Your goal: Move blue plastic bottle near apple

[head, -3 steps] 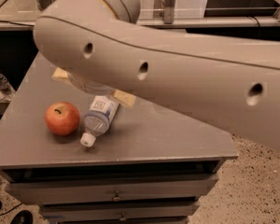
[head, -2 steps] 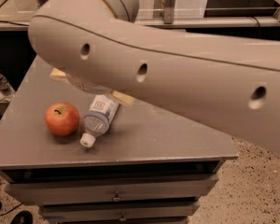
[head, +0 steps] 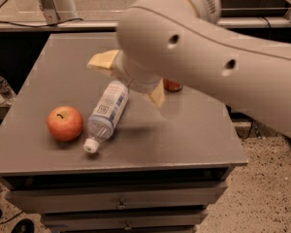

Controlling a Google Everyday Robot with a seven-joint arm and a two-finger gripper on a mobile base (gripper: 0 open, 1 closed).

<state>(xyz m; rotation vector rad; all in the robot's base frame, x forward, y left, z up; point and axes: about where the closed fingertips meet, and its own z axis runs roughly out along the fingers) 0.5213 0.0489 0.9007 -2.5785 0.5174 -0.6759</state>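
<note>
The blue plastic bottle [head: 108,114] lies on its side on the grey table [head: 184,135], white cap toward the front edge. The red-orange apple [head: 64,123] sits just left of it, a small gap apart. My gripper [head: 130,79] hangs above the bottle's far end, open. One yellowish finger [head: 102,62] is to the left and the other [head: 157,94] to the right. It holds nothing. My thick white arm crosses the upper right of the view and hides the table's back right.
A red can [head: 172,85] peeks out behind my arm at mid-table. A small bottle [head: 0,84] stands on a lower surface off the table's left edge. Drawers [head: 119,205] sit under the tabletop. A speckled floor lies to the right.
My arm and gripper have moved right and away from the bottle, uncovering the table's left half. The bottle and apple have not moved.
</note>
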